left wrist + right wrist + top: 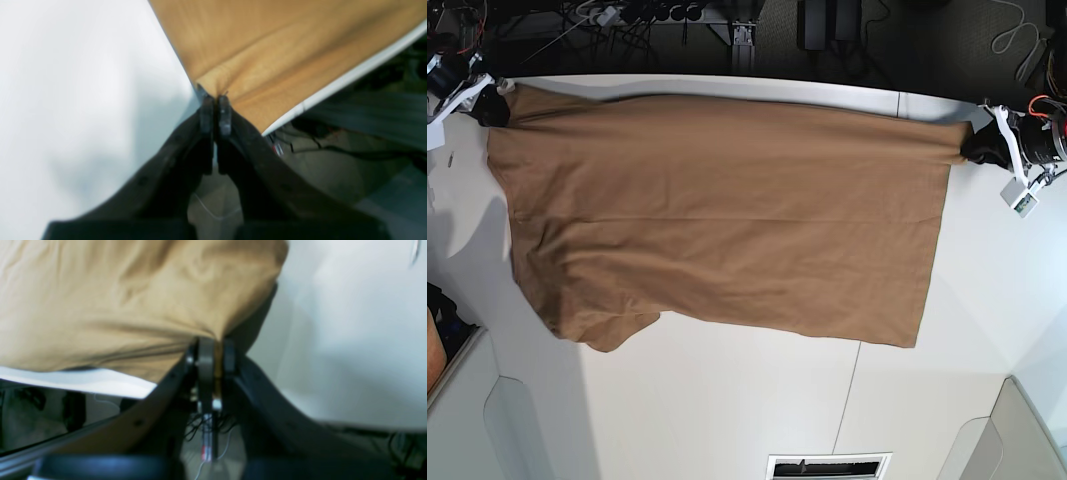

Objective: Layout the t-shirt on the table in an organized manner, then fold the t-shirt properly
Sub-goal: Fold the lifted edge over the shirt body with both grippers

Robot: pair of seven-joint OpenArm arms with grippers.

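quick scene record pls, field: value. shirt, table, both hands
t-shirt: tan, spread mostly flat, stretched between the two hands along the table's far edge
sleeve: one short sleeve at the near left in the base view
wrinkles: mild creases, mostly near the left side of the base view
table: white, thin dark seam visible
left hand: shut on a corner of the shirt at the table edge
right hand: shut on the opposite corner, fabric pinched between its fingers
fold: not yet started
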